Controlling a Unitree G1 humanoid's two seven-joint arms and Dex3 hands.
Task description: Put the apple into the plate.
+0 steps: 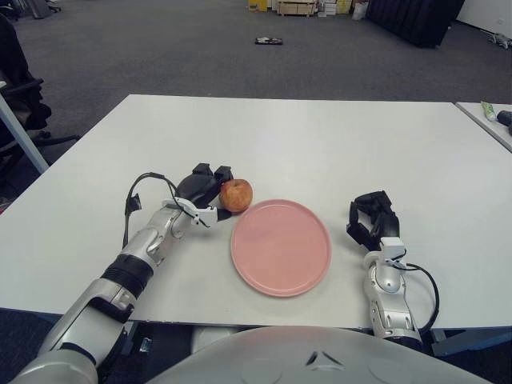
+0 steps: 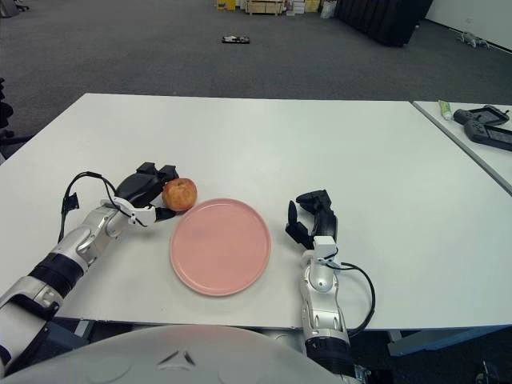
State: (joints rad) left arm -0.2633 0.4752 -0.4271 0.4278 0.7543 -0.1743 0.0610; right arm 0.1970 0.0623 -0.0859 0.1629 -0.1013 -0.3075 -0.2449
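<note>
A: Apple (image 1: 236, 194) position? 
B: On worktop (image 1: 320, 144), just left of pink plate (image 1: 281, 246) rim.

A: Left hand (image 1: 202, 192)? 
B: Fingers cupped around apple's left side; firm grasp unconfirmed. Right hand (image 1: 370, 219) right of plate, farther off.

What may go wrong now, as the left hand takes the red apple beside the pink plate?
1. The left hand touches the round red apple only from its left side; the apple might roll away.
2. The round pink plate lies right next to the apple, so the fingers might bump its rim.
The right hand shows right of the plate.
</note>
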